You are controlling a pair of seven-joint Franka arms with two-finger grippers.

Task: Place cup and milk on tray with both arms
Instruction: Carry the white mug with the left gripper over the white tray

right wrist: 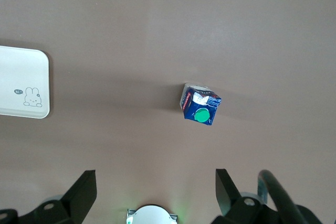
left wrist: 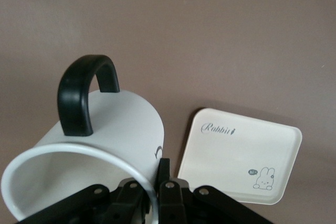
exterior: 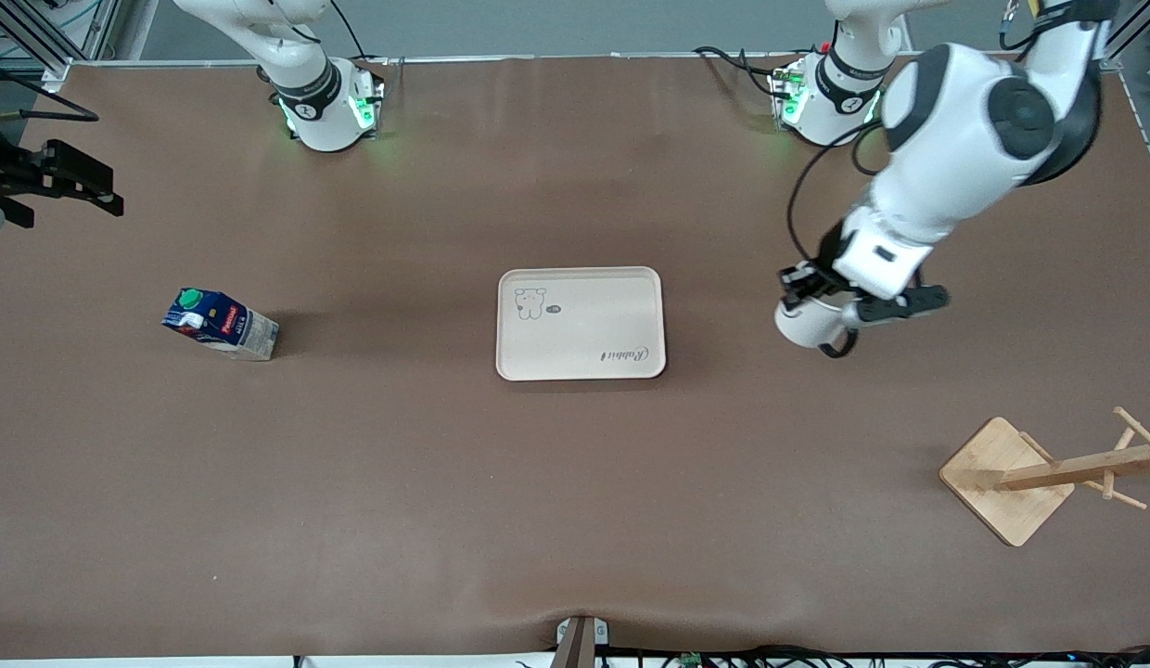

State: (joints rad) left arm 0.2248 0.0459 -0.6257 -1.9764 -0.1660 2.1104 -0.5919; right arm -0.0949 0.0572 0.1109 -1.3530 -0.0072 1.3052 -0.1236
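- we see the left gripper (exterior: 810,301) up in the air over bare table, between the tray (exterior: 581,323) and the wooden rack (exterior: 1048,475), toward the left arm's end of the table.
- its fingers (left wrist: 168,184) are clamped tight on the rim of the cup (exterior: 803,325), so the cup hangs from it, off the table.
- in the left wrist view the cup (left wrist: 100,145) is white with a black handle arching off its side, and a bit of a black drawn mark shows on its wall; we cannot make out the whole drawing.
- the tray lies flat in the middle of the table, with nothing on it. it is cream, with rounded corners.
- we can read the script word "rabbit" in one corner of the tray, and at the opposite corner there is a small rabbit drawing with a little speech bubble that looks to say "hi".
- the milk (exterior: 221,323) stands on the table toward the right arm's end, well apart from the tray, with nothing touching it.
- the carton is dark blue with a green round cap and a red label; the writing on the label is too small for us to read.
- the right gripper (exterior: 60,181) waits high at the right arm's end of the table, over the table's edge, with its fingers (right wrist: 84,192) spread wide and holding nothing.
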